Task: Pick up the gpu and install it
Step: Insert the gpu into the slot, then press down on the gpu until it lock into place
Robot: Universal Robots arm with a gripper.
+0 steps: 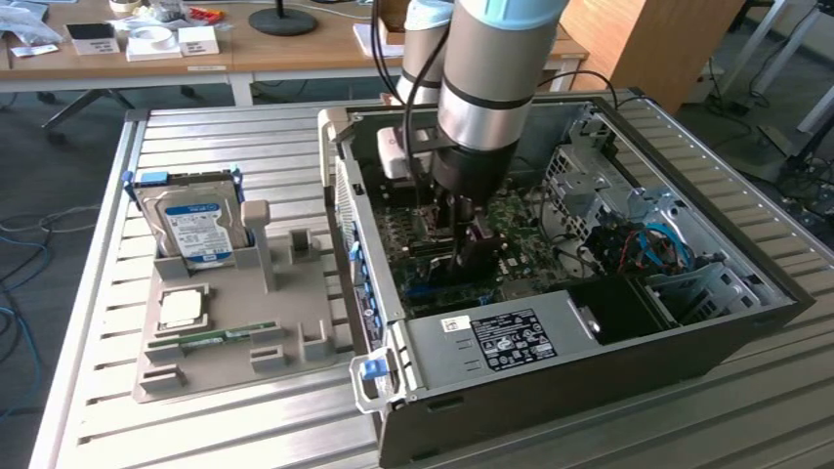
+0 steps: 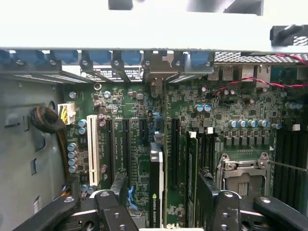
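Open gripper (image 2: 161, 202) astride seated gpu (image 2: 156, 187)

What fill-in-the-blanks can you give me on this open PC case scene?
The silver hard drive with blue-white label stands ____ in the grey plastic holder.
The thin dark gpu card sits on the green ____ inside the black computer case.
The gripper straddles the gpu with jaws ____.
Missing: upright; motherboard; open.

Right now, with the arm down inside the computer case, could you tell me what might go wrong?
1. The gpu stands edge-on in the motherboard between the open fingers; if it is only partly seated, it may tilt.
2. The fingers sit close to neighbouring slots and the CPU socket, so sideways motion could scrape them.
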